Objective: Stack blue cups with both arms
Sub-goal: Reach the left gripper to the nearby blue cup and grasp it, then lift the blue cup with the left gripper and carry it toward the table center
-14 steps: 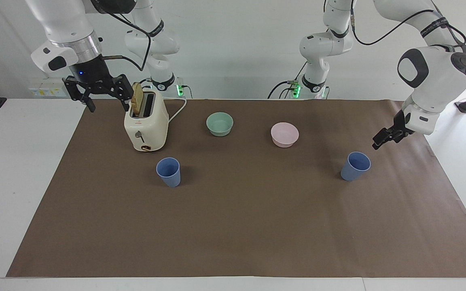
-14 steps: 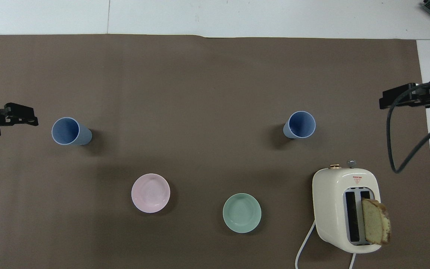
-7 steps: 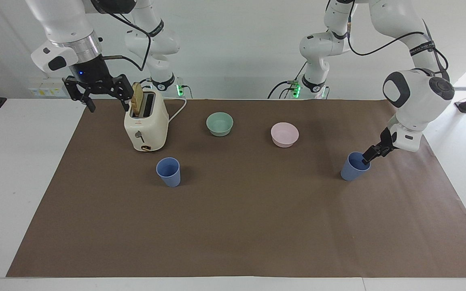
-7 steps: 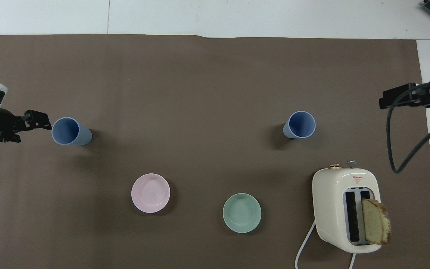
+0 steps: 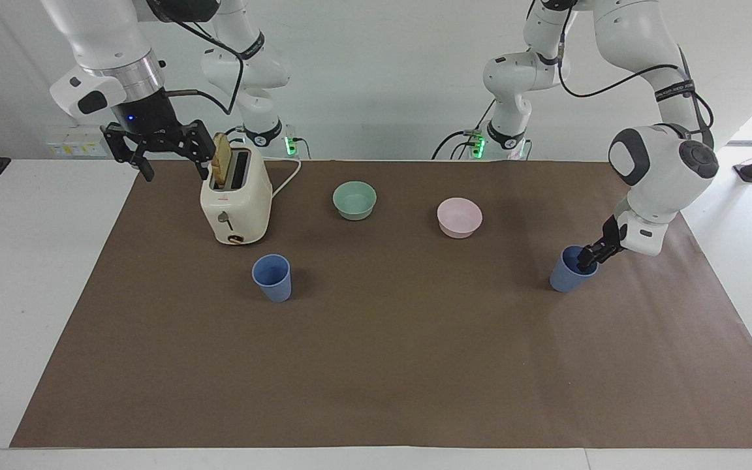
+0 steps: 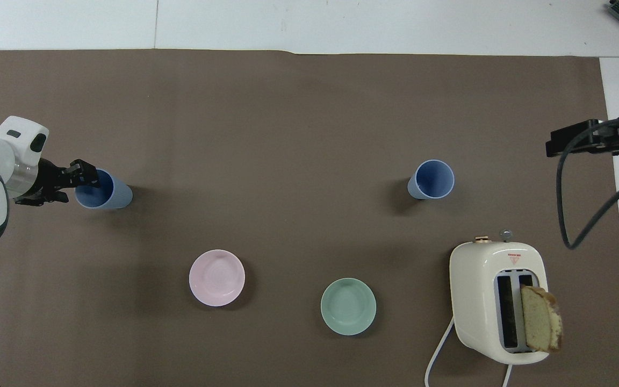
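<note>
Nothing really readable here. The toaster [image 6: 497,301] has a small red triangle mark on top near its lever end and a tiny red mark on its front face, but I can't make out any letters. No other labels or numbers show

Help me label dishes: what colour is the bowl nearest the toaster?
Pale green; the bowl shows best in the overhead view, beside the toaster.
</note>
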